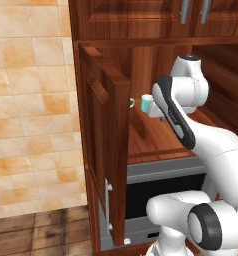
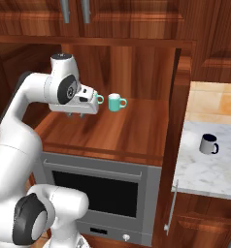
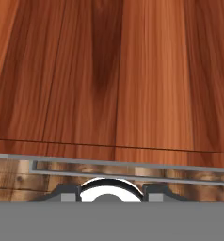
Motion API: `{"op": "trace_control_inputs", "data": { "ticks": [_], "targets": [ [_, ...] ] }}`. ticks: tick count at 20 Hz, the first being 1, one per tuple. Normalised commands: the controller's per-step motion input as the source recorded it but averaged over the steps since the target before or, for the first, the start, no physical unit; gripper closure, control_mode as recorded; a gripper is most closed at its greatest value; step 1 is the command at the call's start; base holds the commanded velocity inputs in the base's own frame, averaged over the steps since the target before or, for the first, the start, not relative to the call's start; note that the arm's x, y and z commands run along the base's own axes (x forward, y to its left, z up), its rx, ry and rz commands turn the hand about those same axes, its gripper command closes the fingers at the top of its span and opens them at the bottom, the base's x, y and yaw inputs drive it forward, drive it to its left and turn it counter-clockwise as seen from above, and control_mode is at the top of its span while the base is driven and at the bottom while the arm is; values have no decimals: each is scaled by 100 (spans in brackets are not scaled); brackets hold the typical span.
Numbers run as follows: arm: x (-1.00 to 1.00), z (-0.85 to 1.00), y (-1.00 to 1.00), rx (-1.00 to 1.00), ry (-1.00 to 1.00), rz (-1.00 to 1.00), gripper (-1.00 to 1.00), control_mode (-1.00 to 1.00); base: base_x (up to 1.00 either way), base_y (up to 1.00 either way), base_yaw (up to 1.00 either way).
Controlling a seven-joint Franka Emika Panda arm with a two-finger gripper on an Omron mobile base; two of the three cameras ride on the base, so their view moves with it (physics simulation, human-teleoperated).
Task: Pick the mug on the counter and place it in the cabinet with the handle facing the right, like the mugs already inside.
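The grey mug [image 2: 208, 143] stands upright on the white marble counter [image 2: 209, 172] at the right, its dark handle [image 2: 216, 148] pointing right. My gripper [image 2: 74, 115] hangs inside the open cabinet, a little above its wooden shelf [image 2: 127, 133], fingers pointing down, open and empty. It is far left of the mug. From the left base view the gripper [image 1: 161, 119] shows over the shelf [image 1: 151, 142]. The hand view looks down on bare shelf boards [image 3: 114, 70].
Two teal mugs [image 2: 116, 102] [image 2: 99, 99] stand at the back of the shelf, just right of my hand; one teal mug [image 1: 146, 103] shows beside the wrist. The cabinet door [image 1: 108, 145] stands open at the left. An oven [image 2: 95, 186] sits below the shelf.
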Motion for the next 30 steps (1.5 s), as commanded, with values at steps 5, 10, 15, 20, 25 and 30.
{"op": "trace_control_inputs", "data": {
  "ticks": [5,10,15,20,25,30],
  "targets": [
    [-18,0,0,0,-3,-1,-100,-100,0,0,0],
    [-10,-5,0,0,-1,-2,-100,-100,0,0,0],
    [-30,-12,0,1,0,0,-100,-100,0,0,0],
    [-55,-19,0,1,1,-1,-100,-100,0,0,0],
    [-75,-22,0,2,0,-3,-100,-100,0,0,0],
    [-84,-18,-2,3,1,-7,-100,-100,0,0,0]
  ]
}}
